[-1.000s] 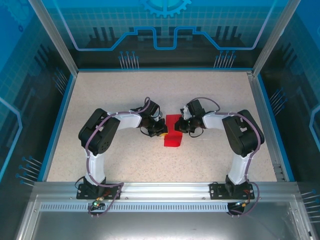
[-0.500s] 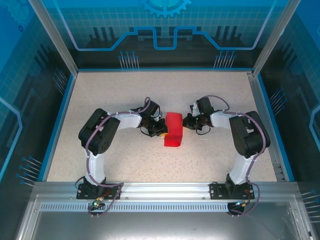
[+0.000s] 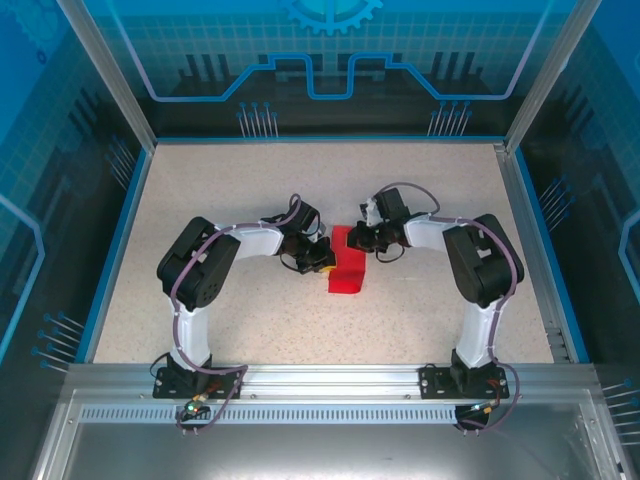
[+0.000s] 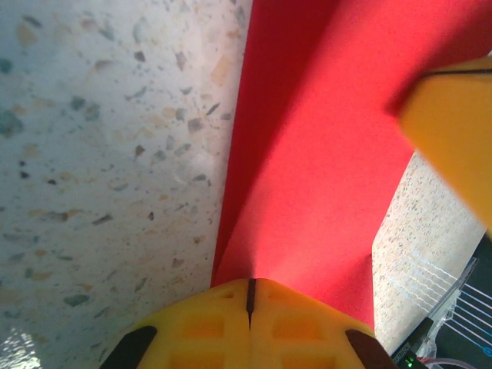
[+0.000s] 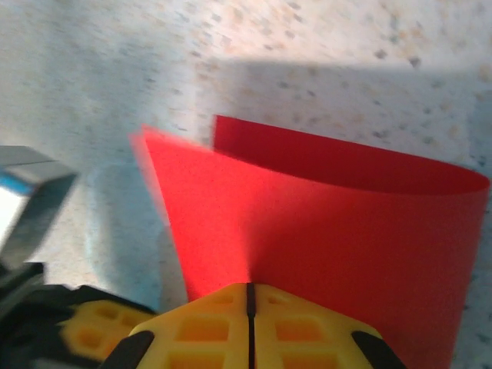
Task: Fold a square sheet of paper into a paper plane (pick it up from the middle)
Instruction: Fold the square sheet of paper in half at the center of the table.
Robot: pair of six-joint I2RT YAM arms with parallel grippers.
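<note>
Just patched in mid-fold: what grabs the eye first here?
The bright red square sheet of paper at the centre of the table, bent over into a loose curl rather than lying flat. Both arms crowd in on it: the right tool is shut on its lifted edge, and the left tool sits shut at the opposite side.

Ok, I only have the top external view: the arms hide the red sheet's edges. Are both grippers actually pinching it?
Observer: In the left wrist view the left gripper is shut on the square sheet of paper.
Operator: And the right one?
Observer: The right wrist view shows the right gripper shut on it too.
Operator: Creased flat yet?
Observer: No, there it bends over in a rounded loop, not a pressed crease.
</note>
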